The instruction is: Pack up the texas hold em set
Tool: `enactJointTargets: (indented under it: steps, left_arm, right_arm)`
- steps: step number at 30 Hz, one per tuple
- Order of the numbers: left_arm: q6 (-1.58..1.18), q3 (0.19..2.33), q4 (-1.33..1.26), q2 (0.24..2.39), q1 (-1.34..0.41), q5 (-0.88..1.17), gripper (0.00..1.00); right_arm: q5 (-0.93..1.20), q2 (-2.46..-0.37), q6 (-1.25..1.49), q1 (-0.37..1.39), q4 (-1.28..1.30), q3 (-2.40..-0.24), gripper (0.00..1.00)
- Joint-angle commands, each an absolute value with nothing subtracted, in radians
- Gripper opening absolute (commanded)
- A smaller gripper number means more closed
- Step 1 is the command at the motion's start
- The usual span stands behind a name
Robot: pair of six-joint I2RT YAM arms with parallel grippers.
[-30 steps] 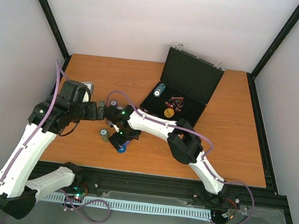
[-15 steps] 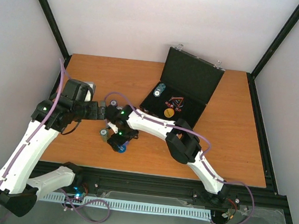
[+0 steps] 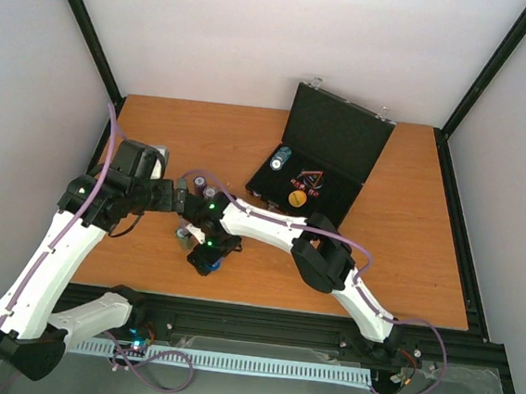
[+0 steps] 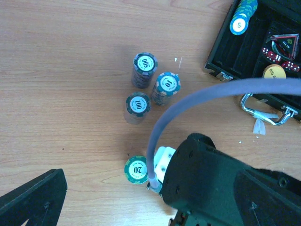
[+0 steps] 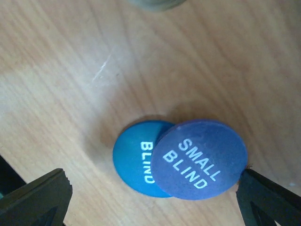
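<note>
Right wrist view: right tool, jaws wide, flanks two overlapping flat discs near the tabletop's front edge: one blue disc, one purple disc lettered SMALL BLIND. Left tool is also wide. Four chip stacks stand nearby. A fifth stack, orange disc and triangle sit in the open black case toward the far-right corner. Bare wood fills the front-right corner.

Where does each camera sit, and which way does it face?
Top external: above and behind the arms, looking down on the table; left arm and right arm show.
Left wrist: on the left arm, looking down at chip stacks; both own fingers and the right arm show.
Right wrist: on the right arm, close above two blind discs; both own fingers show.
Shared: top and left wrist both show the open case.
</note>
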State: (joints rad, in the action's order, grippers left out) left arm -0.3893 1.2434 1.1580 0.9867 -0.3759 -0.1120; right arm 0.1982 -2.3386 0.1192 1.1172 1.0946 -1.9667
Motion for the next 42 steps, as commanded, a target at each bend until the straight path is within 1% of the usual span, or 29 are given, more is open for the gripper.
enactJointTargets:
  steps: [1,6,9,12,27,35,37,42]
  left_arm:
    - [-0.38,1.237,1.139,0.985,-0.374,-0.117,1.0]
    - [-0.383,1.235,1.131,0.989,-0.374,-0.105,1.0]
    - [-0.385,1.236,1.131,0.986,-0.375,-0.104,1.0]
    - [-0.386,1.236,1.136,0.985,-0.374,-0.107,1.0]
    - [-0.398,1.231,1.146,0.974,-0.374,-0.112,1.0]
    - [-0.397,1.235,1.143,0.978,-0.375,-0.105,1.0]
    - [-0.397,1.233,1.145,0.977,-0.375,-0.107,1.0]
    - [-0.397,1.229,1.15,0.971,-0.375,-0.11,1.0]
  right_arm:
    - [0.193,-2.269,0.142,1.148,1.128,-1.953,0.97]
    - [0.158,-2.264,0.141,1.148,1.139,-1.957,0.98]
    - [0.115,-2.288,0.126,1.147,1.143,-1.971,1.0]
    - [0.089,-2.329,0.109,1.144,1.16,-2.009,1.0]
    - [0.153,-2.396,0.106,1.126,1.126,-2.036,1.0]
    - [0.123,-2.418,0.134,1.149,1.139,-2.035,1.0]
    - [0.12,-2.423,0.14,1.157,1.141,-2.02,0.98]
    - [0.134,-2.418,0.162,1.171,1.118,-1.972,0.87]
